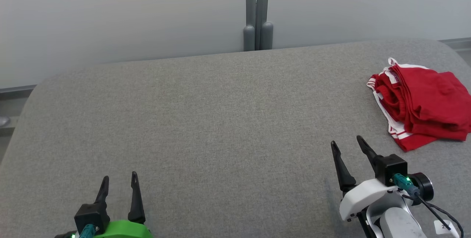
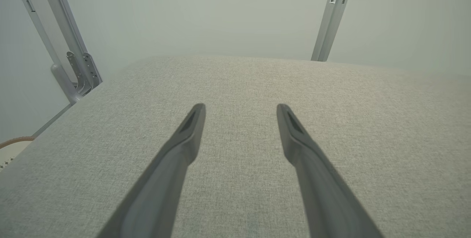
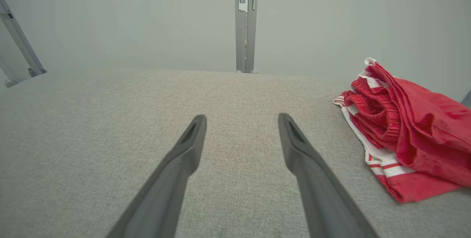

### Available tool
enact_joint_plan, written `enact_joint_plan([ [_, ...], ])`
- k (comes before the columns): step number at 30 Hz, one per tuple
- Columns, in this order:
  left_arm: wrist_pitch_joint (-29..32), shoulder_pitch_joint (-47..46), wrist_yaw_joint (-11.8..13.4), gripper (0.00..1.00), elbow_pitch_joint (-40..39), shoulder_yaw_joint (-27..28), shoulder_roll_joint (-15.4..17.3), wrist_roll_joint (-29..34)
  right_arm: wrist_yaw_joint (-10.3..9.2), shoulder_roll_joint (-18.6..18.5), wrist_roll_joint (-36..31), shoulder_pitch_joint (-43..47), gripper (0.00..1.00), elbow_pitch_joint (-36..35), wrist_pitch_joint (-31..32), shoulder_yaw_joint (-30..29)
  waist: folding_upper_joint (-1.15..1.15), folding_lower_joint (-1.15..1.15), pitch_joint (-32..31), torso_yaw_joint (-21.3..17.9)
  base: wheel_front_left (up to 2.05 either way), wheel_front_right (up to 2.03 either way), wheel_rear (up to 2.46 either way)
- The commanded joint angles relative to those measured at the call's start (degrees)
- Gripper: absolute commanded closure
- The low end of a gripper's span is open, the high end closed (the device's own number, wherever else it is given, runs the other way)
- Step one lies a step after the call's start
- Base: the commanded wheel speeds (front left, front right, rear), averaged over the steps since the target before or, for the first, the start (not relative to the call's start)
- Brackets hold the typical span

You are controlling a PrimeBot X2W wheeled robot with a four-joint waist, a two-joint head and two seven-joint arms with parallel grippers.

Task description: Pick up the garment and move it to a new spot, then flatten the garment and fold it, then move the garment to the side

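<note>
The garment (image 1: pixel 423 103) is a folded red bundle with red-white striped trim, lying at the far right of the grey padded table (image 1: pixel 206 120). In the right wrist view the garment (image 3: pixel 408 131) lies to the right of my fingers. My right gripper (image 1: pixel 346 143) is open and empty, below and left of the garment, not touching it. My left gripper (image 1: pixel 120 175) is open and empty at the lower left, far from the garment. In the wrist views the left gripper (image 2: pixel 241 107) and right gripper (image 3: pixel 242 117) hover over bare fabric. The printed lettering is hidden in the folds.
A pale wall with a grey vertical post (image 1: pixel 257 10) stands behind the table's far edge. The table's rounded corners fall off at left and right; the garment lies close to the right edge. Metal frame legs (image 2: pixel 70 65) stand beyond the table's left side.
</note>
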Motion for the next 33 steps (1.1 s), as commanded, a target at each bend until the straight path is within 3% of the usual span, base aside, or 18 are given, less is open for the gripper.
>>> enact_joint_plan([
  [1, 0.02, -0.07, -0.25, 1.00, -0.06, 0.07, 0.00, -0.07, 0.00, 0.00, 0.06, -0.02, 1.00, -0.03, 0.00, 0.02, 0.00, 0.00, 0.03, 0.00, 0.00, 0.00, 0.00],
  [5, 0.03, 0.97, -0.21, 1.00, 2.06, -0.02, -0.14, -0.06, 0.00, 0.30, 0.08, 1.95, 1.00, 1.97, 0.10, 0.00, 0.00, 0.00, 0.05, 0.00, 0.00, 0.00, 0.00],
  [33, 7.77, -0.55, -3.18, 1.00, -1.93, 3.51, 0.01, -28.38, -0.02, 0.13, 31.19, 3.09, 1.00, -3.34, 7.13, -2.65, 0.00, 0.00, 0.47, 0.23, 0.00, 0.00, 0.00],
])
